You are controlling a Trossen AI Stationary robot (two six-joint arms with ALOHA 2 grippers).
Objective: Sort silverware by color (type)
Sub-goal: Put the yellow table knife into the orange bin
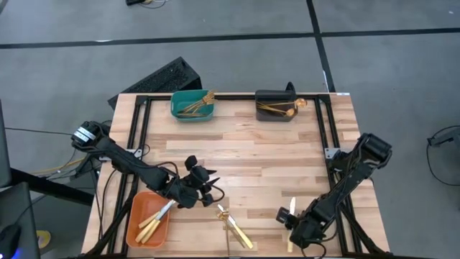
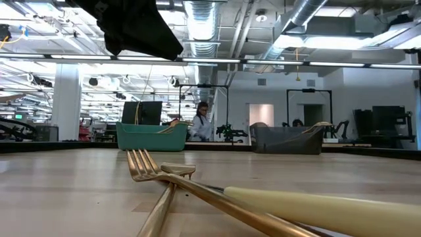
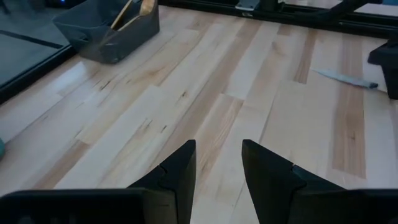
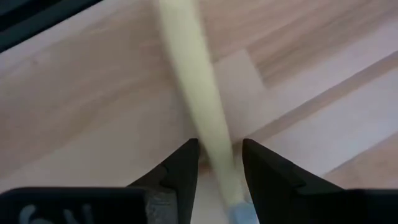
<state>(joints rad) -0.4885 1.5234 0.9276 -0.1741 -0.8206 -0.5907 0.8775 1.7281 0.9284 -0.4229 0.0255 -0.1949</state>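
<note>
A knife with a cream handle point(image 1: 292, 208) lies flat on the table near the front right. My right gripper point(image 1: 290, 224) stands over it pointing down, open, one finger on each side of the handle point(image 4: 208, 134). My left gripper point(image 1: 206, 184) hovers open with nothing between its fingers, right of the orange bin point(image 1: 136, 232), which holds cream-handled knives point(image 1: 154, 219). Gold forks point(image 1: 234, 226) lie crossed near the front edge, and one fork point(image 2: 150, 164) shows close in the low view. The teal bin point(image 1: 180, 109) holds forks and the dark grey bin point(image 1: 267, 114) holds spoons. My right gripper comes from above, and its fingers point(image 4: 186, 163) stand across the knife's cream handle near the blade end point(image 4: 231, 198). Whether they touch the handle I cannot tell. The knife lies on the table.
A black frame point(image 1: 140, 122) runs along the table's left, far and right sides. A dark keyboard-like object point(image 1: 162, 78) sits beyond the far left corner. Bare wood point(image 1: 244, 155) spreads across the middle of the table. A person point(image 2: 201, 122) stands in the room behind.
</note>
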